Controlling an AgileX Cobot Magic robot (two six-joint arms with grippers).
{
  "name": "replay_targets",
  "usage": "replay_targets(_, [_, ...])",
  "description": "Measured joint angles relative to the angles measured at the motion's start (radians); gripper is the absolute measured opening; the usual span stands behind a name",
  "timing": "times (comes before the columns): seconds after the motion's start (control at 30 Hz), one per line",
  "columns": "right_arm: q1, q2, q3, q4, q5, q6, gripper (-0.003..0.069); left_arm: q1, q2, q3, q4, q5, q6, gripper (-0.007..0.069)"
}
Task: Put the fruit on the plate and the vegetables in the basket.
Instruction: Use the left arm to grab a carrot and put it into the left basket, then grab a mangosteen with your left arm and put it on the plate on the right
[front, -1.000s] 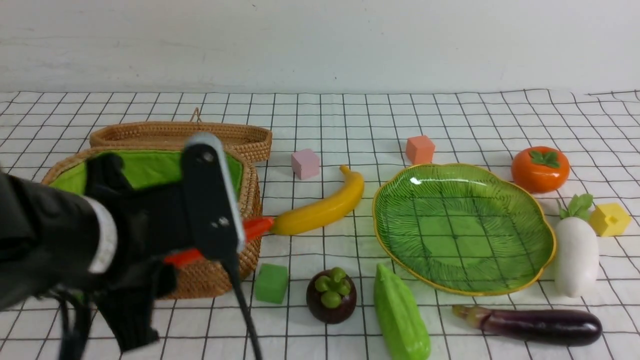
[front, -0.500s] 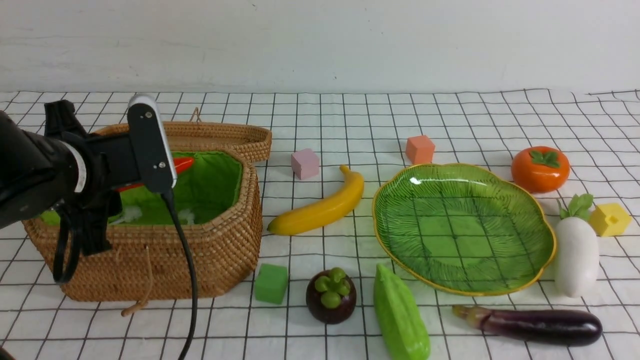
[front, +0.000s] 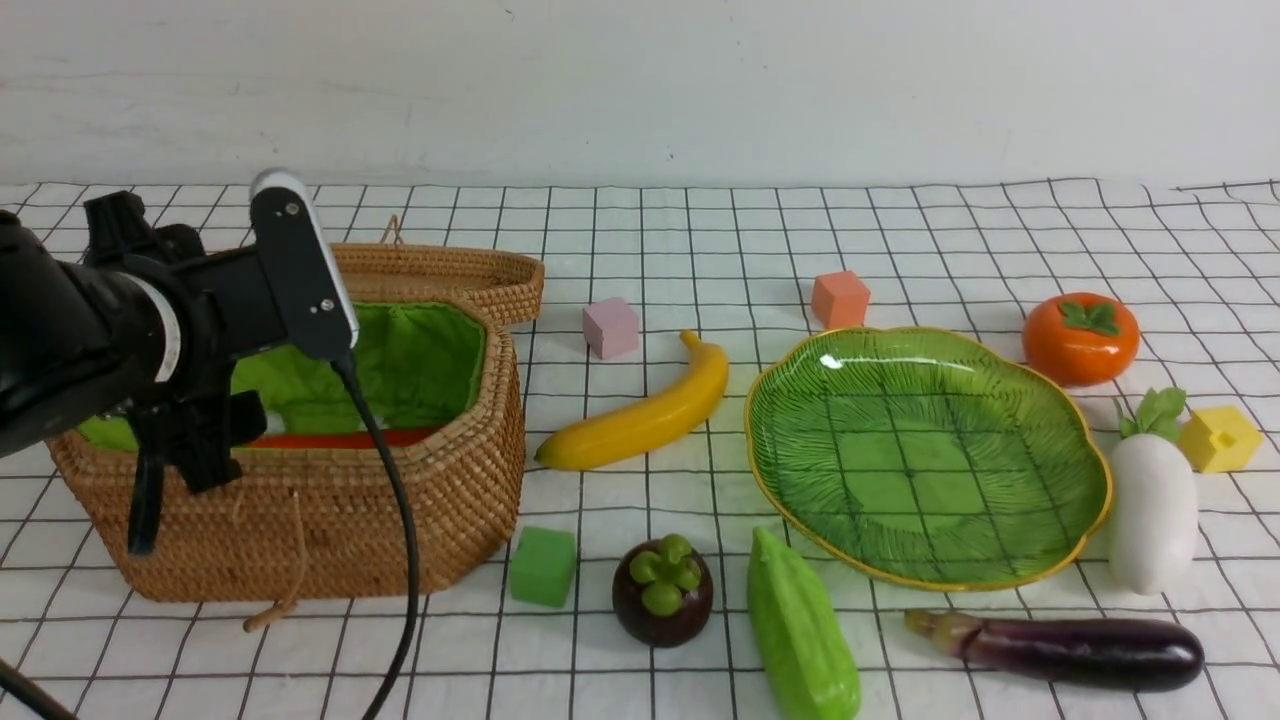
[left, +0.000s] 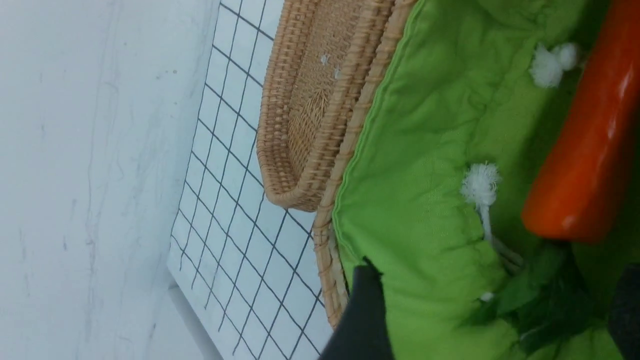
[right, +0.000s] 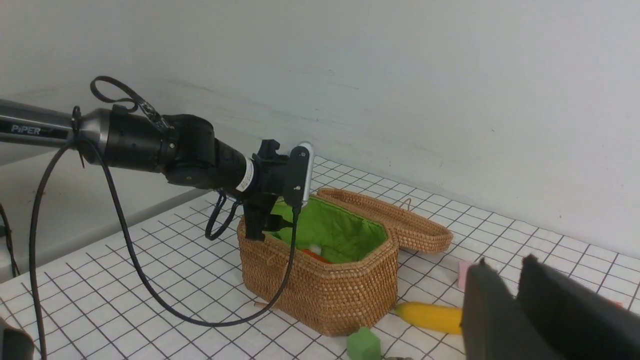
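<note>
My left gripper (front: 210, 435) hangs open over the brown wicker basket (front: 420, 500). Its fingers (left: 362, 310) stand wide apart above the green lining with nothing between them. The orange carrot (front: 340, 438) (left: 585, 150) lies loose inside the basket. The green leaf-shaped plate (front: 930, 450) holds nothing. Banana (front: 640, 420), mangosteen (front: 662, 590) and persimmon (front: 1080, 338) lie on the cloth. So do the gourd (front: 800, 630), eggplant (front: 1060, 650) and radish (front: 1152, 510). My right gripper (right: 505, 265) is raised far from the basket (right: 325, 295), its fingers almost together and holding nothing.
The wicker lid (front: 440, 270) leans behind the basket. Foam cubes sit on the checked cloth: pink (front: 610, 327), orange (front: 840, 298), yellow (front: 1218, 438), green (front: 542, 566). The left arm's black cable (front: 390, 560) hangs in front of the basket. A white wall closes the back.
The left gripper carried the carrot from the basket's near side up over it, then opened. The carrot now lies inside the basket.
</note>
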Motion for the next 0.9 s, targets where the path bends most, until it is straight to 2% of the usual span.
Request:
replay_targets(0.07, [0.000, 0.000, 0.000, 0.000, 0.013, 0.008, 0.0120, -0.001, -0.027, 0.000, -0.024, 0.005, -0.080, 0.0624])
replay_targets(0.1, [0.000, 0.000, 0.000, 0.000, 0.033, 0.027, 0.0120, -0.012, -0.055, 0.000, -0.083, 0.014, -0.169, 0.0615])
replay_targets(0.2, [0.000, 0.003, 0.000, -0.011, 0.095, 0.078, 0.0120, -0.066, -0.129, 0.000, -0.240, 0.035, -0.398, 0.0540])
replay_targets(0.23, [0.000, 0.005, 0.000, -0.016, 0.115, 0.090, 0.0120, -0.102, -0.157, 0.000, -0.310, 0.046, -0.475, 0.0490])
replay_targets(0.3, [0.000, 0.013, 0.000, -0.030, 0.163, 0.111, 0.0120, -0.214, -0.204, 0.000, -0.473, 0.092, -0.610, 0.0320])
replay_targets(0.37, [0.000, 0.017, 0.000, -0.035, 0.181, 0.117, 0.0122, -0.269, -0.216, -0.003, -0.535, 0.128, -0.639, 0.0237])
replay_targets(0.4, [0.000, 0.023, 0.000, -0.038, 0.206, 0.121, 0.0123, -0.357, -0.213, -0.026, -0.619, 0.223, -0.659, 0.0105])
replay_targets(0.43, [0.000, 0.023, 0.000, -0.039, 0.208, 0.121, 0.0123, -0.378, -0.211, -0.030, -0.637, 0.235, -0.661, 0.0076])
replay_targets(0.47, [0.000, 0.029, 0.001, -0.041, 0.222, 0.125, 0.0125, -0.448, -0.177, -0.079, -0.694, 0.345, -0.652, 0.0000])
replay_targets(0.6, [0.000, 0.037, 0.001, -0.044, 0.234, 0.126, 0.0126, -0.514, -0.026, -0.263, -0.745, 0.590, -0.572, -0.0013])
replay_targets(0.8, [0.000, 0.047, 0.001, -0.047, 0.261, 0.127, 0.0130, -0.515, 0.206, -0.474, -0.709, 0.629, -0.466, -0.0013])
replay_targets(0.87, [0.000, 0.047, 0.001, -0.049, 0.286, 0.127, 0.0130, -0.515, 0.244, -0.487, -0.709, 0.627, -0.404, -0.0013])
replay_targets(0.9, [0.000, 0.047, 0.001, -0.051, 0.317, 0.127, 0.0130, -0.515, 0.283, -0.496, -0.715, 0.627, -0.322, -0.0013])
